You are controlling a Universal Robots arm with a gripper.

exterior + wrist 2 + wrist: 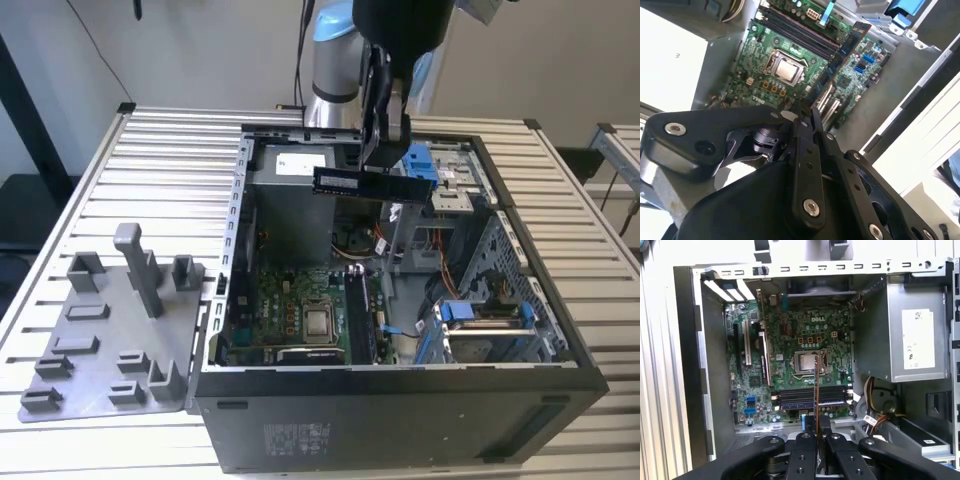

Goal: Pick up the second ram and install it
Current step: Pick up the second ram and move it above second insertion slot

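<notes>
tool [385, 160] gripping second ram [345, 181], above motherboard [290, 300]

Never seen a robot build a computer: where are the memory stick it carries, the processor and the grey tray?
second ram [345, 181], exterior view, its bare end.
processor [807, 361], first wrist view, middle of its metal lid.
grey tray [95, 372], exterior view, bare flat base.

The exterior view looks down from high beside the open computer case [400, 430], wide enough for much of the slatted counter [170, 150], with the arm [335, 60] at twelve o'clock. Both wrist views ride close behind the jaws, facing down into the case (the second more tilted). All three share the motherboard [295, 300] and the clamped second ram [370, 183].
</notes>
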